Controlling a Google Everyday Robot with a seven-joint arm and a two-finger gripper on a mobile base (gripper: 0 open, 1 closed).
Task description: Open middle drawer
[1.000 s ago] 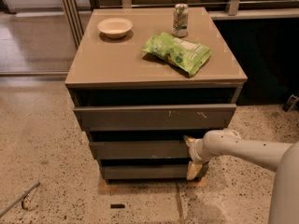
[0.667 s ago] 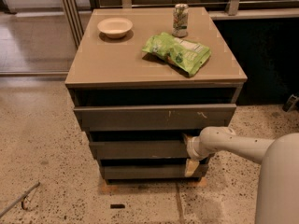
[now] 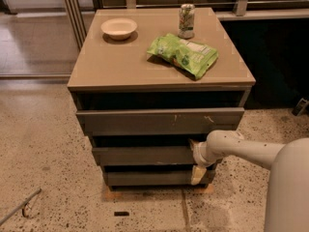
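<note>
The middle drawer [image 3: 145, 155] is a long dark grey-brown front between the scratched top drawer [image 3: 159, 121] and the narrow bottom drawer [image 3: 152, 178] of a low cabinet. It looks about flush with the others, with a dark gap above it. My gripper [image 3: 194, 158] is at the right end of the middle drawer front, on a cream arm that comes in from the lower right. It is open: one fingertip [image 3: 192, 143] sits at the gap above the front and the other finger [image 3: 198, 174] hangs below it, over the bottom drawer.
On the cabinet top [image 3: 120, 64] stand a white bowl [image 3: 119, 28], a can [image 3: 186, 21] and a green chip bag [image 3: 183, 53]. The top drawer is pulled out slightly. A metal rod [image 3: 19, 208] and a small dark piece [image 3: 121, 213] lie on the speckled floor.
My arm has shifted a little to the left, bringing the gripper closer against the right end of the middle drawer front. The drawers have not moved.
</note>
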